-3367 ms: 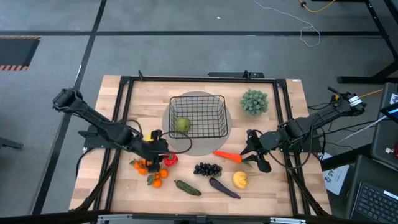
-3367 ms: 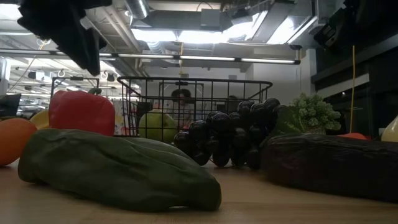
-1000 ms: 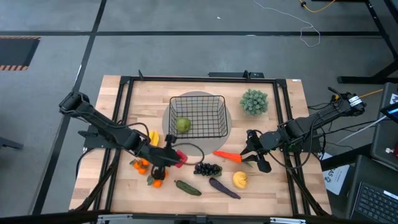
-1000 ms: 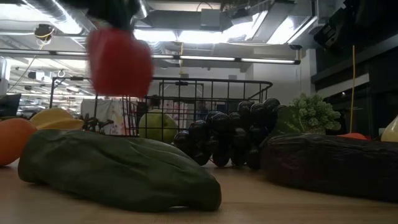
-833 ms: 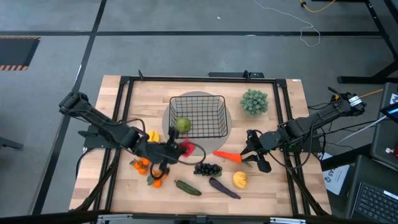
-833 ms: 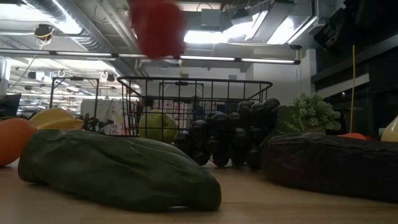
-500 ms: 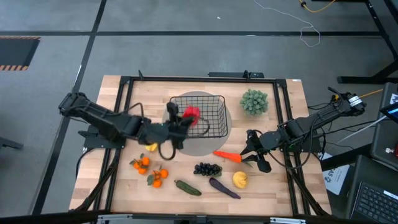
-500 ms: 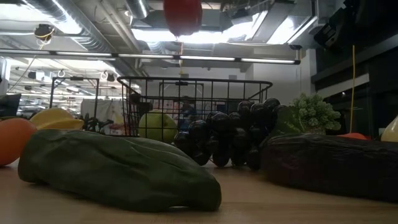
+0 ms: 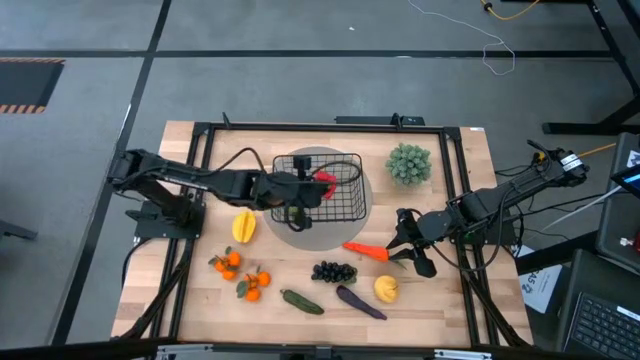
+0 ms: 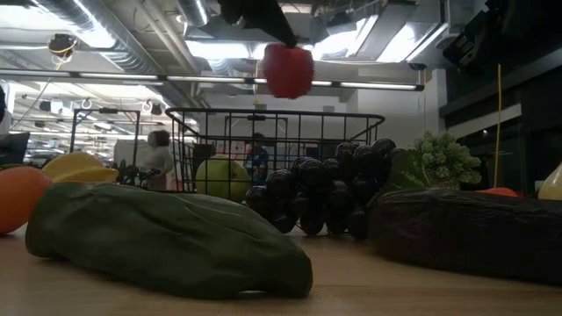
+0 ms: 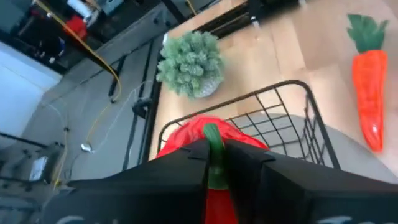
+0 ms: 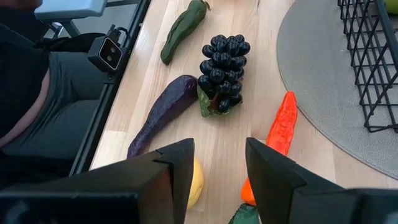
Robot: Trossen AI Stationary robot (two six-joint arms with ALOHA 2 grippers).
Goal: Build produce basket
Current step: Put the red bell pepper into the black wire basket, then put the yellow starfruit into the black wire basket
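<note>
Tangerines (image 9: 240, 275), star fruit (image 9: 243, 226) and cucumber (image 9: 301, 301) lie on the surface at left; the left end effector (image 9: 305, 187) grips the red pepper (image 9: 325, 180) above the basket (image 9: 340, 200). Only the green apple (image 10: 219, 178) seems packed. At right, an unclenched right end effector (image 9: 410, 250) idles by the carrot (image 9: 366, 251).

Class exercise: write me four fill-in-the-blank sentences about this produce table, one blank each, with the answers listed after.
1. The left gripper holds the red ____ by its stem over the basket.
2. The fruit already inside the basket is the green ____.
3. The orange ____ lies nearest the right gripper.
4. The basket stands on a grey round ____.

Answers: pepper; apple; carrot; disc
</note>
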